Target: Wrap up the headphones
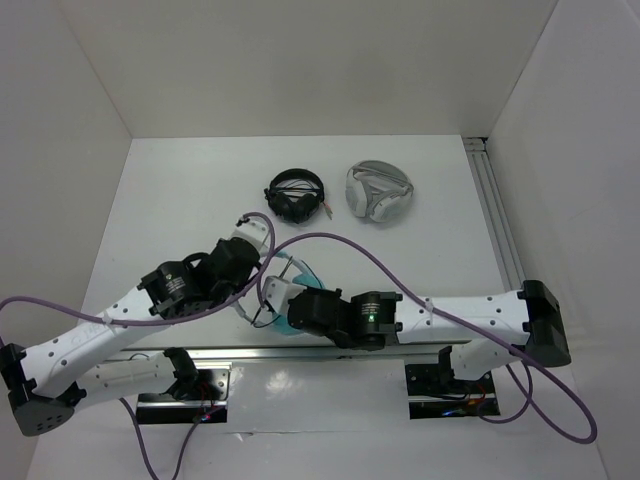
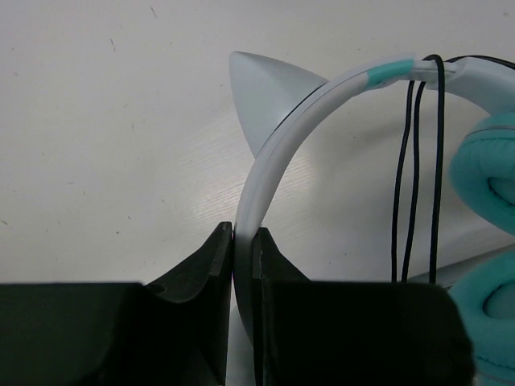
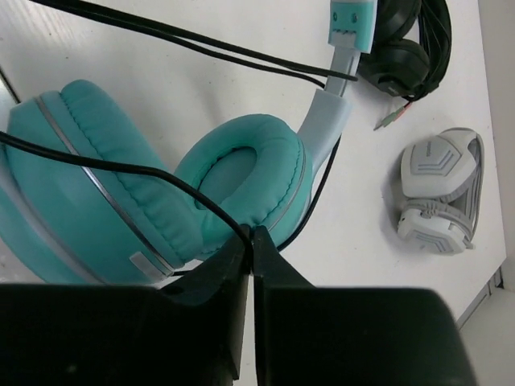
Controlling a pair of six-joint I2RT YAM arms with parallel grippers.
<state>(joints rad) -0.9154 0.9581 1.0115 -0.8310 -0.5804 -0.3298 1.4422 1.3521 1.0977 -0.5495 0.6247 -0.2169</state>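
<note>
From above, the teal headphones (image 1: 308, 272) hang above the near edge of the bench (image 1: 180, 200), mostly hidden under my two arms. The black headphones (image 1: 295, 195) and the grey-white headphones (image 1: 378, 192) sit close together, farther back.

In my left wrist view, my left gripper (image 2: 243, 241) is clamped on the pale headband (image 2: 273, 161) below its cat-ear point (image 2: 261, 92). The thin black cable (image 2: 418, 177) hangs over the band beside an ear cup (image 2: 483, 177).

In my right wrist view, my right gripper (image 3: 248, 237) is narrow, with the cable at its tips. I cannot tell whether it is pinched.
</note>
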